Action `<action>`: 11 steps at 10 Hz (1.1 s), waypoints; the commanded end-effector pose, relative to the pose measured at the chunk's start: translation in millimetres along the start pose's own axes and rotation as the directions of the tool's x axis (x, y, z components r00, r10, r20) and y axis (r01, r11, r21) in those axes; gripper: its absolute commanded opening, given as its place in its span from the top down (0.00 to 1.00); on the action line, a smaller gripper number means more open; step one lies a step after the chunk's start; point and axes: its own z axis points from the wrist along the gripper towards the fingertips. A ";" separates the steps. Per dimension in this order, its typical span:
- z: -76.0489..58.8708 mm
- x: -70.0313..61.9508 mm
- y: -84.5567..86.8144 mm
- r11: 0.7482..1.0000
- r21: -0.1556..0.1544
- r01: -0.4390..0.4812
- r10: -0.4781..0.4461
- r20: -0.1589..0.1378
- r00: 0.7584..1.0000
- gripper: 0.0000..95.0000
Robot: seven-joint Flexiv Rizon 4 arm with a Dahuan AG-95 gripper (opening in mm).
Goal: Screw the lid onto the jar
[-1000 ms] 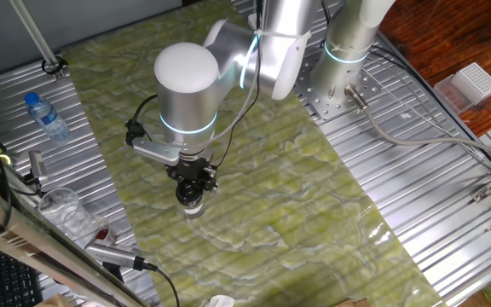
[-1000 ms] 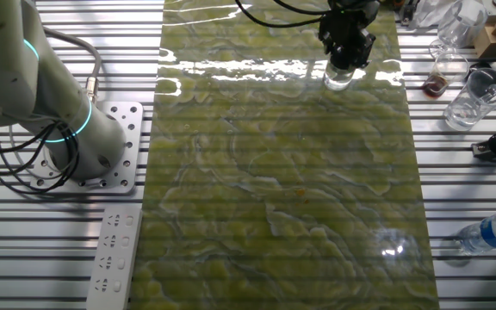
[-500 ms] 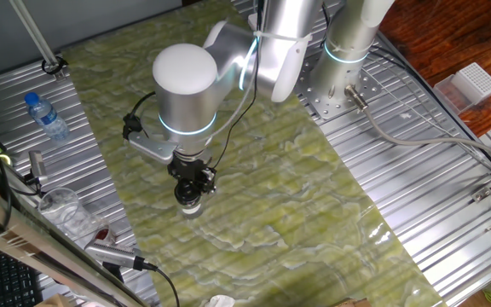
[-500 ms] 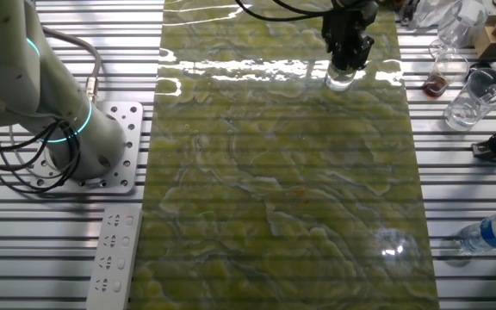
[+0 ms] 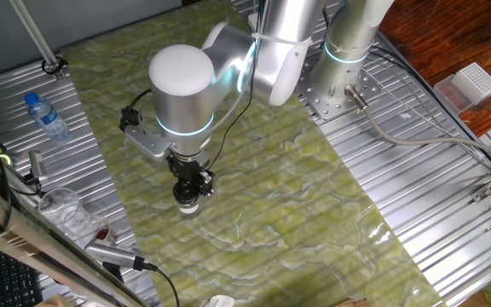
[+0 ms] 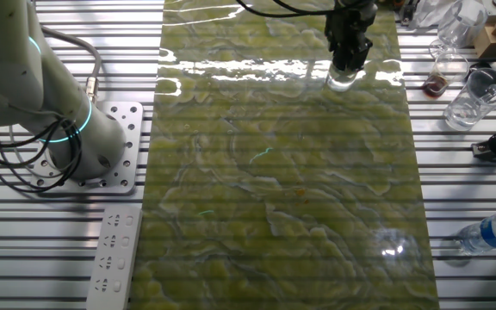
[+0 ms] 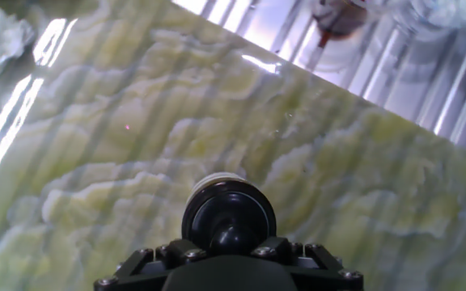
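Over the last second the wrist has turned: in one fixed view the bracket and cable on its side have swung round to the left and upward, and in the other fixed view the gripper (image 6: 348, 53) reads narrower, as if seen edge-on. It has stayed over the same spot on the mat. That looks like a screwing turn in progress, so the lid is probably being tightened, though how many turns are left cannot be judged.

From the left in one fixed view, a plastic bottle (image 5: 48, 117) with a blue cap stands on the ribbed metal table (image 5: 450, 196), and a thin clear cup (image 5: 62, 209) stands near the front edge. The gripper (image 5: 191, 189) points straight down over the jar (image 5: 187, 205), which sits on the glossy, green-veined marbled mat (image 5: 297, 222), towards that mat's left edge.

In the other fixed view the jar (image 6: 343, 80) shows as a short clear glass round at the far end of the mat, with the fingers coming down onto it.

In the hand view the lid (image 7: 228, 217) is a round, shiny black cap seated on the jar, a thin pale rim of which shows at its far edge. The gripper (image 7: 231, 242) sits against the lid's near side, but whether its fingers are pinching it cannot be told.
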 end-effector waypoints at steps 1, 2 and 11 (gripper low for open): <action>0.7 0.3 0.4 0.996 0.001 -0.090 0.090 -0.003 0.996 0.80; 0.7 0.3 0.4 0.993 0.001 -0.117 0.117 -0.002 0.993 0.80; 1.3 -1.0 0.2 0.931 -0.011 -0.365 0.365 -0.018 0.931 0.60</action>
